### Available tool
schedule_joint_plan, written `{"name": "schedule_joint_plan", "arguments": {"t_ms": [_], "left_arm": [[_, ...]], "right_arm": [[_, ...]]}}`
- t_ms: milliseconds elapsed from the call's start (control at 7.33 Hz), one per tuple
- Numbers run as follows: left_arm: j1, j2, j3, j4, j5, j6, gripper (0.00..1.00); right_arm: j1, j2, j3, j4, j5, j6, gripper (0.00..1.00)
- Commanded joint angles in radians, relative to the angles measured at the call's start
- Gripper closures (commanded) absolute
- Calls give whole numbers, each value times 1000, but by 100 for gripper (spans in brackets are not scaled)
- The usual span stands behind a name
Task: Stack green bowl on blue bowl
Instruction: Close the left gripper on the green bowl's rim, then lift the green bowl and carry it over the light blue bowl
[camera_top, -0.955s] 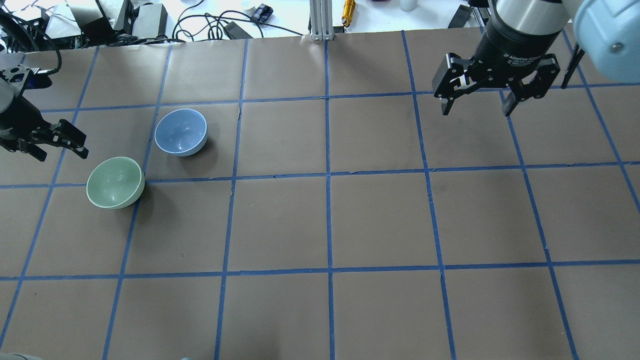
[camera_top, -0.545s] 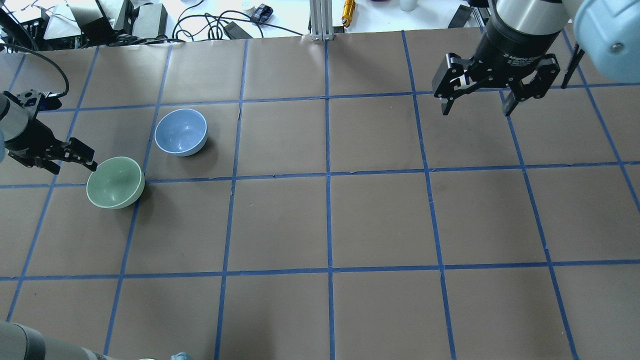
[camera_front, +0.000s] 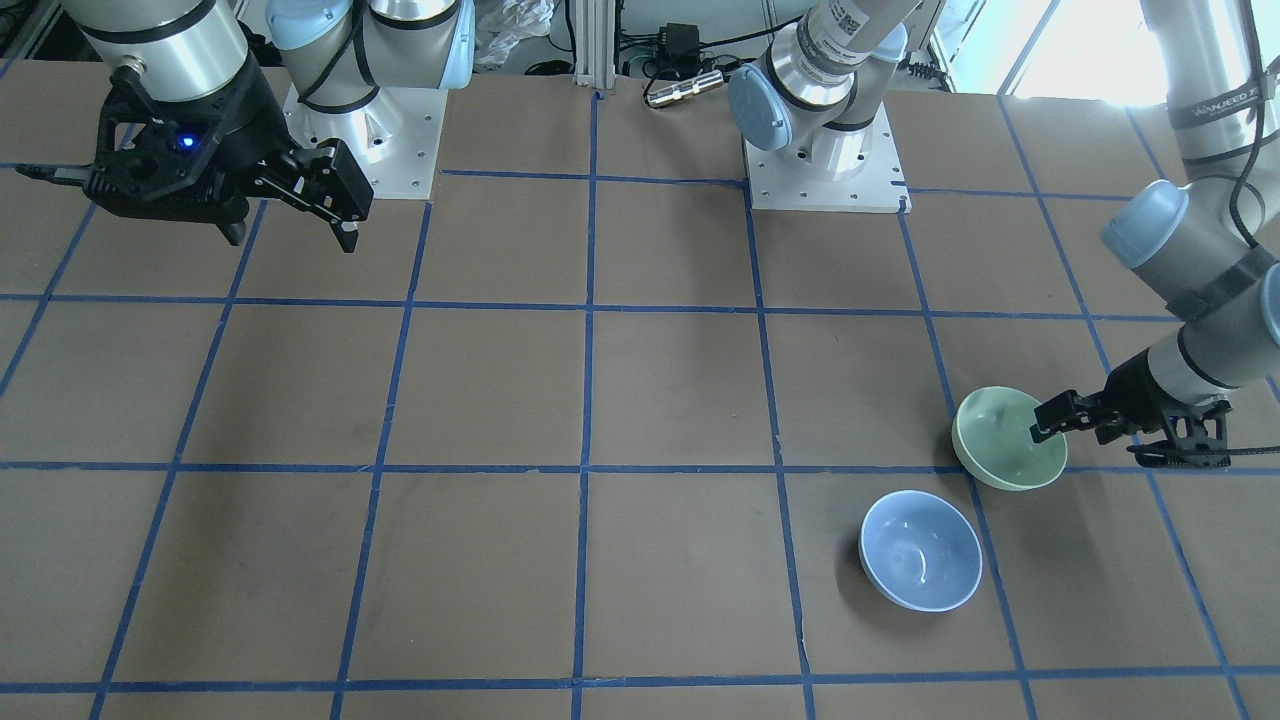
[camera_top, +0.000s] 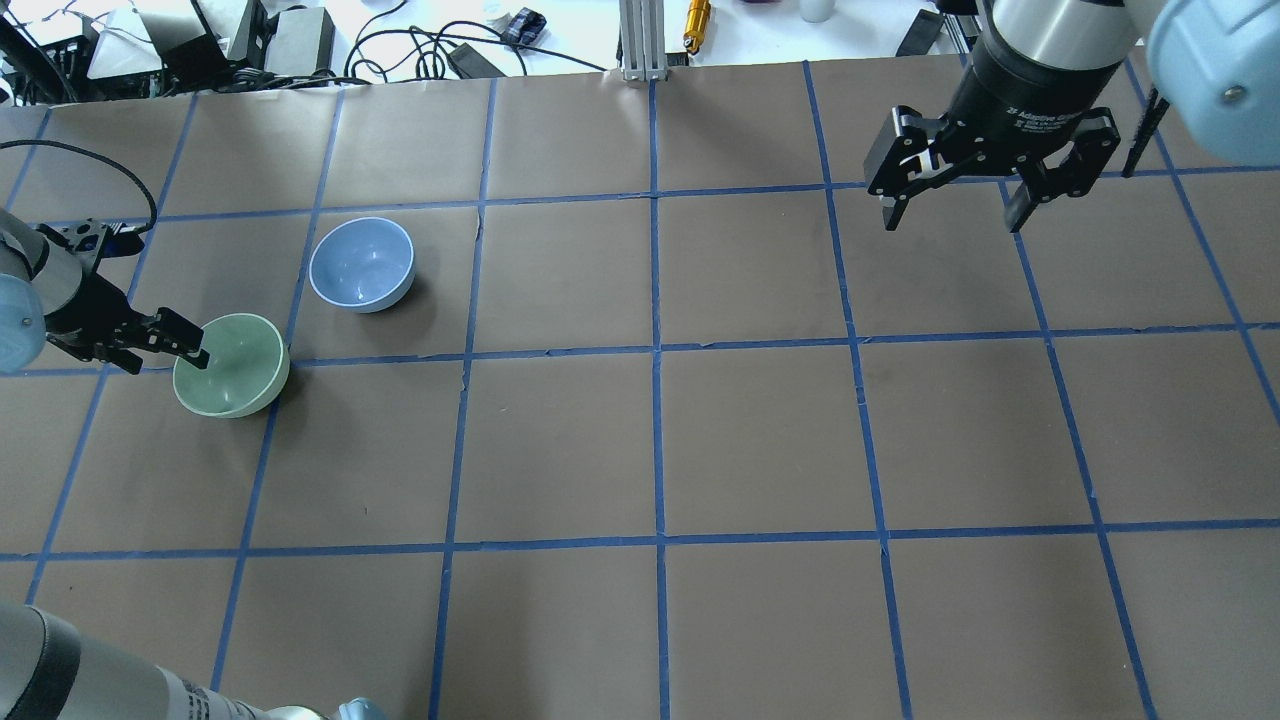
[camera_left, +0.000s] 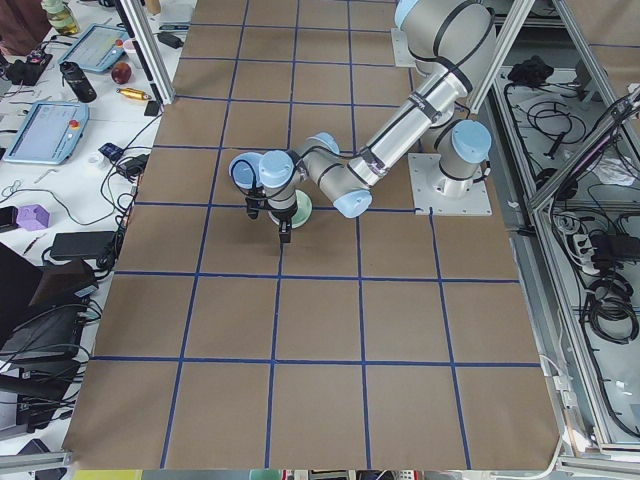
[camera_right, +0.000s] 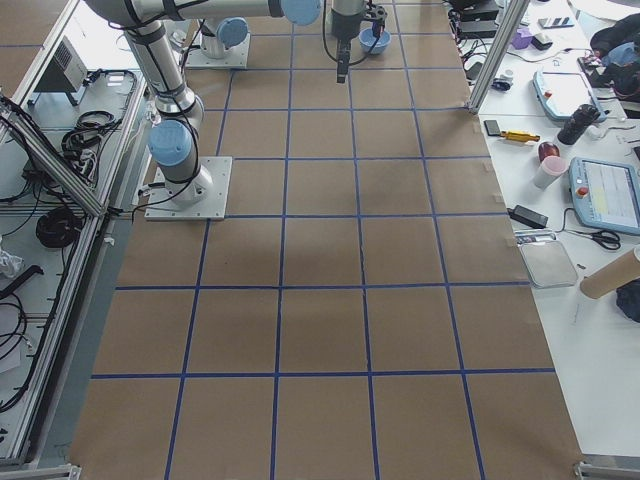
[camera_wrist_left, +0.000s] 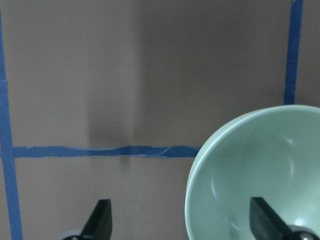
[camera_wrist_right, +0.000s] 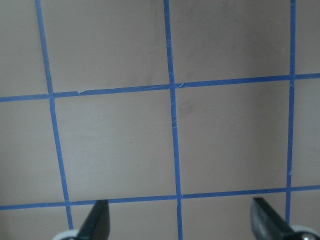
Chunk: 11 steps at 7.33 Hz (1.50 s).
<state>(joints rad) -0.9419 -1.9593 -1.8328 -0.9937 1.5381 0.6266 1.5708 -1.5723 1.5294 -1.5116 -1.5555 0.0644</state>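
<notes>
Here, on a brown-papered desk (camera_top: 760, 440) ruled into squares by blue tape (camera_top: 655, 350), the left pincer (camera_top: 165, 362) straddles the near-side wall of the green bowl (camera_top: 240, 375). One of its fingers (camera_top: 195, 348) reaches inside the bowl. The other stands outside the rim, over the bare paper. The left wrist camera shows the same: the two dark fingertips (camera_wrist_left: 102, 220) are set wide apart, and the rim of the green bowl (camera_wrist_left: 260, 175) curves up between them. The pincer is spread and nothing is yet pinched.

The green bowl sits upright, mouth up, on the robot's left side of the desk, on a line of tape. The blue bowl (camera_top: 360, 262) stands upright close by. It is apart from the green one, a little farther from the robot and nearer the desk's middle, with a strip of paper showing between the two. From the front-facing camera the green bowl (camera_front: 1005, 450) lies at the view's right with the left pincer (camera_front: 1090, 442) beside it. The blue bowl (camera_front: 920, 560) lies below it in that picture.

The right pincer (camera_top: 952, 215) hangs well away over the robot's right side of the desk, its fingers spread with nothing between them. Its own wrist camera looks down on taped paper alone, the right pincer (camera_wrist_right: 182, 225) showing only as two tips at the bottom edge.
</notes>
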Motion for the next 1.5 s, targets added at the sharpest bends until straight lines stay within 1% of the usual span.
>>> {"name": "schedule_joint_plan", "arguments": {"t_ms": [0,136,273,545,682,818,955,1091,1227,1364], "left_arm": [[2,-4,-5,1,0,22,73],[2,-4,-5,-2,-1,27,95],[2,-3,-5,-11,-6,39,100],[5,-3,-5,-13,-7,59,100],[6,19,7,-14,-4,70,100],[5,40,41,-48,-7,83,100],[-9,42,114,-116,-62,67,100],[-38,28,183,-191,-91,17,100],[-108,13,213,-184,-93,-45,100],[-179,5,233,-180,-95,-147,100]], "right_arm": [[0,0,0,-1,0,0,0],[0,0,0,-1,0,0,0],[0,0,0,-1,0,0,0],[0,0,0,1,0,0,0],[0,0,0,1,0,0,0],[0,0,0,-1,0,0,0],[0,0,0,1,0,0,0],[0,0,0,1,0,0,0],[0,0,0,1,0,0,0],[0,0,0,1,0,0,0]]}}
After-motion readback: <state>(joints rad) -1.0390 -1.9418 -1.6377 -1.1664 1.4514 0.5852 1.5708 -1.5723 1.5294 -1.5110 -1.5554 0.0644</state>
